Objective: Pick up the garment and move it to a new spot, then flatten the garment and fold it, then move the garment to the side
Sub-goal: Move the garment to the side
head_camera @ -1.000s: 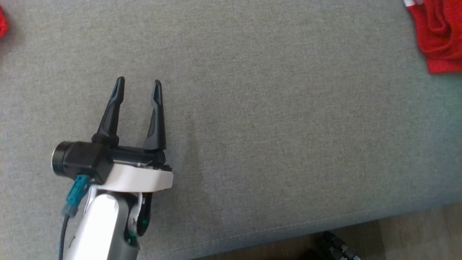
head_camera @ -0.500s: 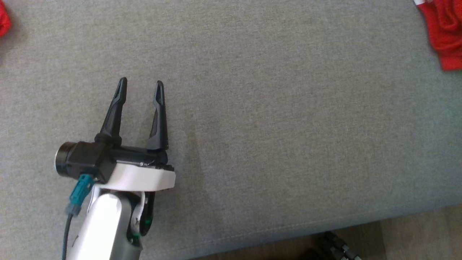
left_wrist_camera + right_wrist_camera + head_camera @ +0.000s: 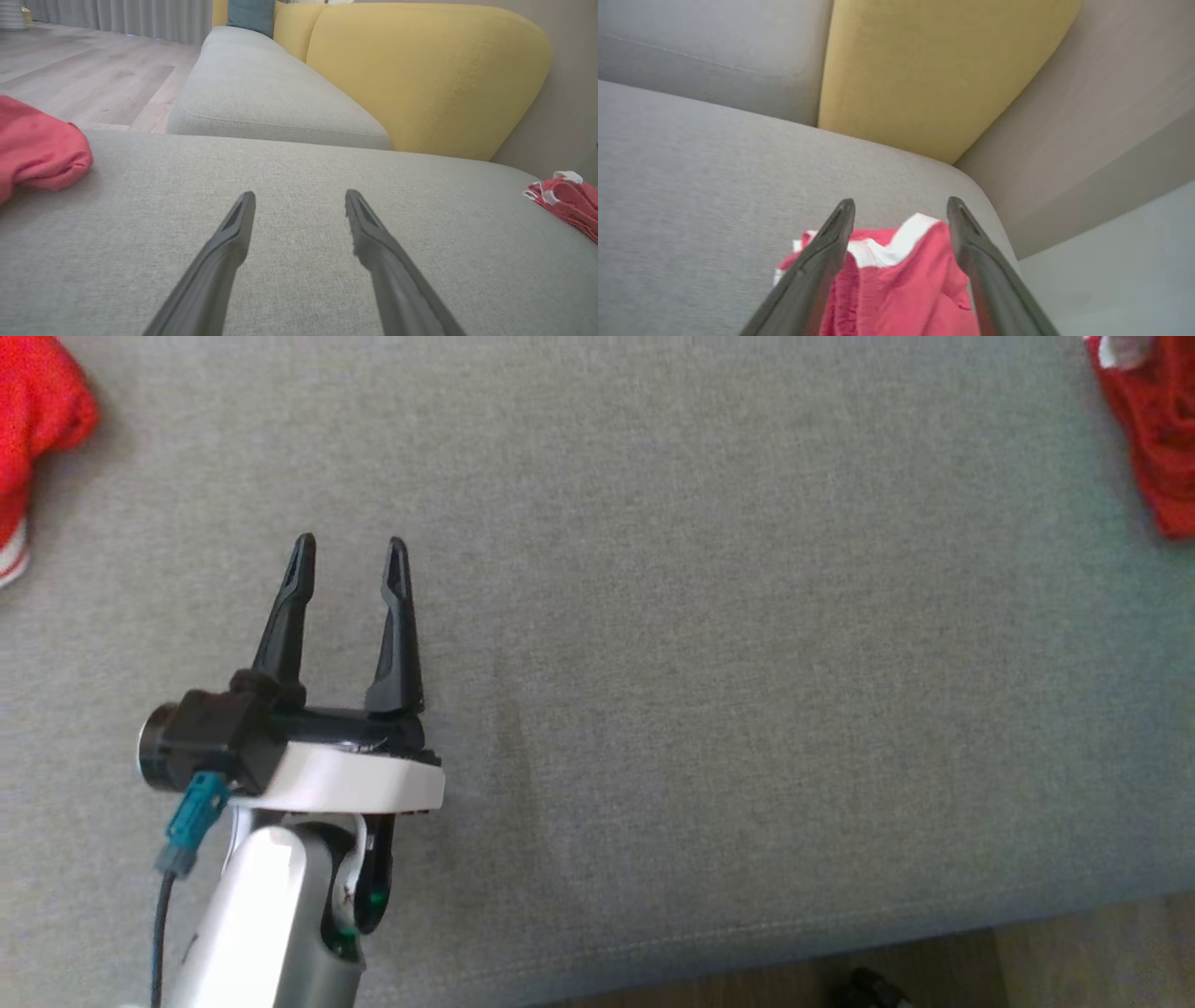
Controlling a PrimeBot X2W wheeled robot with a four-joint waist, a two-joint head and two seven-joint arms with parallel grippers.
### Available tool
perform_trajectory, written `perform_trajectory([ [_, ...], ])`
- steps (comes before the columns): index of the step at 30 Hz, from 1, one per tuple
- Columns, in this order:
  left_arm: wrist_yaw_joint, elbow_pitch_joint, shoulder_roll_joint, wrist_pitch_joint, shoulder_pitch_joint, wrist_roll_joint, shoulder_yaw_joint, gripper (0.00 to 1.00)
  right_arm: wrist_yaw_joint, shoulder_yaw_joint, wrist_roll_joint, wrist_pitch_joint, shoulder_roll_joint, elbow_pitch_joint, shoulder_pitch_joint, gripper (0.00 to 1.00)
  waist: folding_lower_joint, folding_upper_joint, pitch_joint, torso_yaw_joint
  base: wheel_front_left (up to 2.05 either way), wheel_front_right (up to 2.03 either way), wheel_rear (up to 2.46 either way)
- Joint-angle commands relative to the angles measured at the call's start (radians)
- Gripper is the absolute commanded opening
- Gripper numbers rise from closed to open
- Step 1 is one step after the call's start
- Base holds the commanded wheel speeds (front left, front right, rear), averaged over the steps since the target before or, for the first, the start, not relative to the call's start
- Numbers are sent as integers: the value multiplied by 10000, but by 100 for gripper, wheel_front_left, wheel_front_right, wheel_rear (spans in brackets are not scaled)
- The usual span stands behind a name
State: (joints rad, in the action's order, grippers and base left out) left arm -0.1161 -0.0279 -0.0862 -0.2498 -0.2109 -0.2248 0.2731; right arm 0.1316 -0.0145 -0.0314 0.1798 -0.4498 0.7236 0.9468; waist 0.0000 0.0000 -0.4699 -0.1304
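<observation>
Grey sofa cushion (image 3: 747,663): left gripper (image 3: 351,539), fingers spread and empty, over bare fabric. Right wrist view adds the right gripper (image 3: 901,200), fingers spread over the white-trimmed red garment (image 3: 906,289) at the cushion's right corner. Second red cloth (image 3: 37,411) at left edge. Beyond: yellow backrest (image 3: 420,70), wood floor (image 3: 84,79).

The grey seat (image 3: 747,709) is shared: viewed downward by the head, low along it by the left wrist, near its corner by the right.
</observation>
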Motion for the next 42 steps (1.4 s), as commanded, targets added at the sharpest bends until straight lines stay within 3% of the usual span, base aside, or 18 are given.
perform_trajectory([
  [1, -70, -284, 25, -117, -67, -33, -358, 100, -9, -142, 71, -142, -30, -406, -222, 100, 0, 0, 250, 101, 0, 0, 0],
  [8, -148, 116, 192, -119, 155, -272, -803, 100, -9, -518, 550, -905, 1085, -1221, -1058, 100, 0, 0, 1276, 514, 0, 0, 0],
  [13, -179, 708, 293, -119, 561, -447, -1130, 100, -9, -489, 849, -1709, 2300, -2140, -2557, 100, 0, 0, 2409, 876, 0, 0, 0],
  [21, -214, 1323, 344, -119, 1501, -555, -1277, 100, -9, -122, 664, -2468, 3719, -3450, -5217, 100, 0, 0, 3778, 1138, 0, 0, 0],
  [28, -144, 1777, 354, -120, 2165, -558, -1305, 100, -9, -126, 1252, -3040, 3987, -4557, -7318, 100, 0, 0, 4551, 1252, 0, 0, 0],
  [42, -147, 1736, 358, -120, 2486, -649, -1155, 100, -9, -572, 2086, -3472, 3994, -5433, -8874, 100, 0, 0, 4745, 1232, 0, 0, 0],
])
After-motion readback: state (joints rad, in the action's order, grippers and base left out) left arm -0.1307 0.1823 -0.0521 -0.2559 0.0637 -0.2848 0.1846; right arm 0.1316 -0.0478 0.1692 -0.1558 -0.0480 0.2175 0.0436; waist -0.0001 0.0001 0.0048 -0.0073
